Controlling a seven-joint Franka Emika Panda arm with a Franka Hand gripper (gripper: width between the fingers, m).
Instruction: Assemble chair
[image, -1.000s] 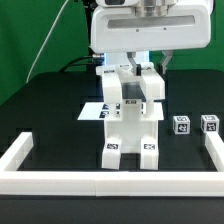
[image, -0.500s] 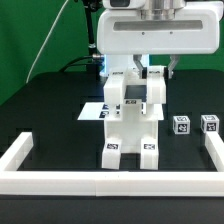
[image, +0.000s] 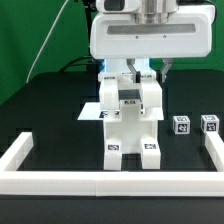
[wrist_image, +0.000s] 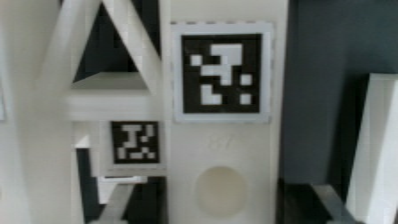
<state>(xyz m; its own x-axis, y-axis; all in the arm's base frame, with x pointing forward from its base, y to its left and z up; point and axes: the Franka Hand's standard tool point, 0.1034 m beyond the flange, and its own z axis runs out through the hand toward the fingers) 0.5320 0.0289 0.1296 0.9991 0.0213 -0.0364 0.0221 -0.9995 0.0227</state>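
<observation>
The chair (image: 131, 120), a part-built stack of white blocky plastic pieces with black-and-white square tags, stands upright in the middle of the black table (image: 45, 115). Its base is near the low white border rail (image: 60, 181), and the thin flat white marker board (image: 90, 112) shows just beside it on the exterior view's left. In the wrist view one tagged post (wrist_image: 221, 75) of the chair fills most of the frame, with a cross-brace next to it.

My robot's gripper (image: 138, 72) sits low over the chair's top. The wrist view shows the fingertips, and the claw is pinching a piece, not only straddling it.

Two small white tagged blocks (image: 180, 125) lie apart, toward the exterior view's right.

My worry from here is that the stack looks tall for its footing, so a sideways pull or twist could tip it or jam a joint askew. If the hold is loose, a lift could let a piece slip and drop.
</observation>
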